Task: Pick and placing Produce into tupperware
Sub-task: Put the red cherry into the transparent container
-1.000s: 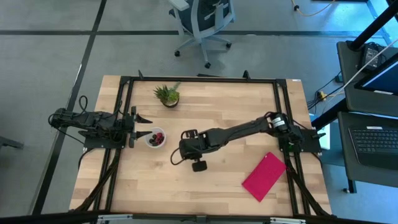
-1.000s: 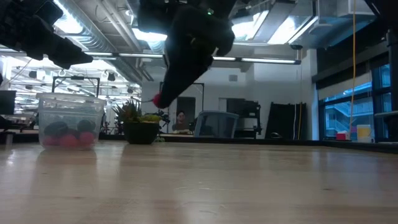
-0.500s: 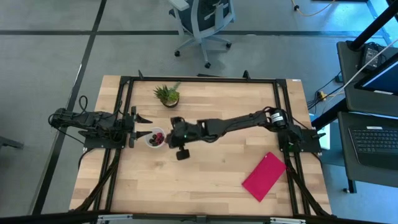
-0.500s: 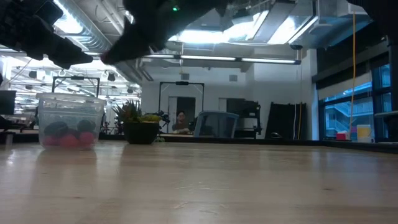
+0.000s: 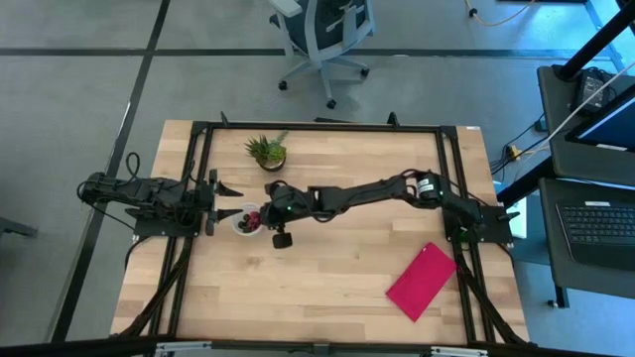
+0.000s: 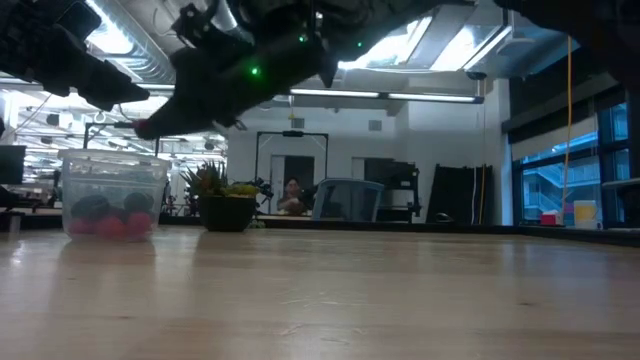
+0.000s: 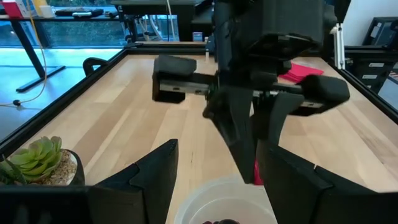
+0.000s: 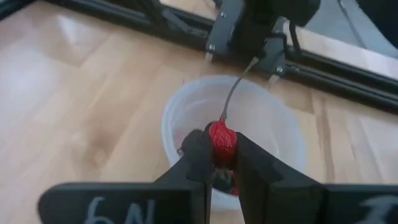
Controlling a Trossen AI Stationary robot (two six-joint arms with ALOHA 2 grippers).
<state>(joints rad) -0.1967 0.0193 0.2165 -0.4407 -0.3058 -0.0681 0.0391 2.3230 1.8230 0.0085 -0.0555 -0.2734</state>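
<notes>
My right pincer (image 8: 219, 163) is clenched on a red berry (image 8: 221, 140) above the tupperware (image 8: 180, 112); my left pincer (image 5: 230, 201) waits released beside it.

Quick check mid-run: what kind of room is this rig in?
Likely an open office or lab: an office chair beside the wooden table, a laptop on a side desk, exposed ceiling lights and big windows behind.
</notes>
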